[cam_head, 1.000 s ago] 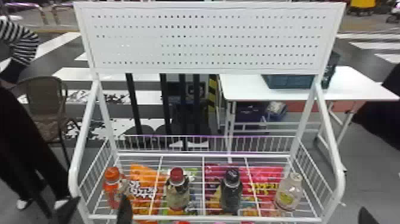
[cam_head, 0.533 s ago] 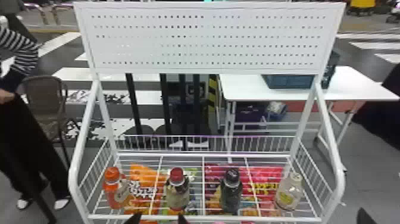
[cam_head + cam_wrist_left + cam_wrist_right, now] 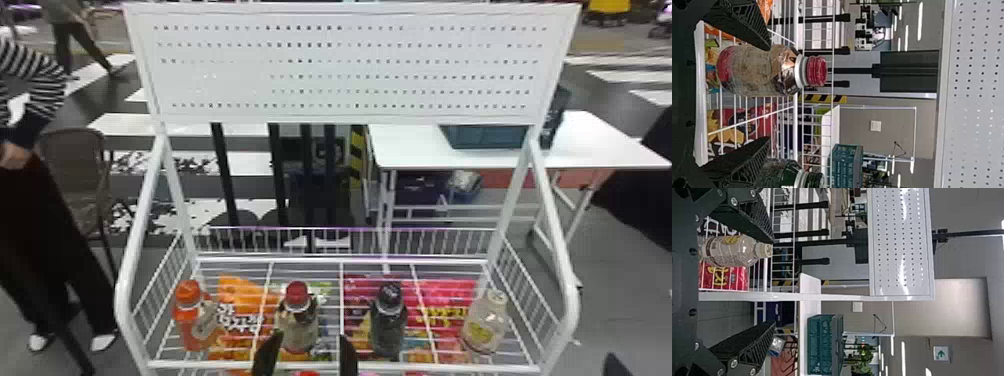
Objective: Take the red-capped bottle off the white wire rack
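The red-capped bottle (image 3: 297,320) stands upright in the white wire rack (image 3: 345,366), second from the left. At the rack's front edge my left gripper (image 3: 306,352) is open, one finger to each side of that bottle's line, the right one between it and the dark bottle. In the left wrist view the red-capped bottle (image 3: 770,70) lies near the upper finger of the left gripper (image 3: 769,94), with a wide gap to the lower one. My right gripper (image 3: 612,365) is at the bottom right, outside the rack; in its wrist view the right gripper (image 3: 774,282) is open and holds nothing.
An orange bottle (image 3: 189,315) stands left of the red-capped one; a black-capped bottle (image 3: 388,320) and a clear bottle (image 3: 485,322) stand to its right. Snack bags (image 3: 240,320) lie beneath. A perforated white panel (image 3: 345,65) rises behind, with a white table (image 3: 410,150) beyond.
My left gripper has moved right, from near the orange bottle to the front of the red-capped bottle. The right gripper has stayed still. The bottles stay in place.
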Robot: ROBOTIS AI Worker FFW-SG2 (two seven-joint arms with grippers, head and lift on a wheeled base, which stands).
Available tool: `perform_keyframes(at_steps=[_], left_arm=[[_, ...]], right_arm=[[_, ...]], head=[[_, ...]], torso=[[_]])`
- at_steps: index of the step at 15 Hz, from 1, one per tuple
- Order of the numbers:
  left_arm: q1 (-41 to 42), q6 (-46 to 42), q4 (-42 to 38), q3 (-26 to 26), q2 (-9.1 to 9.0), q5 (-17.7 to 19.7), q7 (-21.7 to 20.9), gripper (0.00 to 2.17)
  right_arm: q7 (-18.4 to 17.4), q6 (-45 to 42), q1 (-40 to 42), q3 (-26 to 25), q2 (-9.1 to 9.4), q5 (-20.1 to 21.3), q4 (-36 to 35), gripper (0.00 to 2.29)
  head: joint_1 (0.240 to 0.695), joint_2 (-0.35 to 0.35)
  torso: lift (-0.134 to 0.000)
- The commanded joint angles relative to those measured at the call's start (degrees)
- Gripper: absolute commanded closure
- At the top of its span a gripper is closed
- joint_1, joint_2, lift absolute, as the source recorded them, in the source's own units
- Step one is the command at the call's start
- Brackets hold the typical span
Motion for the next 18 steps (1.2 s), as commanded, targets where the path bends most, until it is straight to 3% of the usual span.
perform_keyframes(at_steps=[1, 14, 16, 17, 18], left_arm=[[-2.6, 0.0, 2.6, -0.2, -0.26, 1.3, 0.0, 0.08], [-16.1, 1.1, 17.5, -1.1, -1.4, 7.3, 0.6, 0.12], [-16.0, 1.1, 17.5, -0.6, -1.23, 9.1, 0.5, 0.77], [-15.4, 1.1, 16.7, -0.4, -1.14, 9.4, 0.5, 1.41], [-14.5, 2.0, 15.0, 0.0, -0.87, 9.5, -0.1, 1.74]], right_arm=[[0.0, -0.1, 0.0, 0.0, -0.12, 0.0, -0.1, 0.17], [0.0, -0.1, 1.8, -1.7, 0.06, 0.1, -0.7, 0.17], [0.0, -0.1, 1.7, -1.8, 0.06, 0.1, -0.5, 0.17], [0.0, -0.1, 1.5, -1.8, 0.06, 0.1, -0.3, 0.17], [0.0, -0.1, 1.3, -1.8, 0.06, 0.0, -0.2, 0.17]], head=[[0.499, 0.0], [0.499, 0.0], [0.499, 0.0], [0.499, 0.0], [0.499, 0.0]], torso=[[0.0], [0.0], [0.0], [0.0], [0.0]])
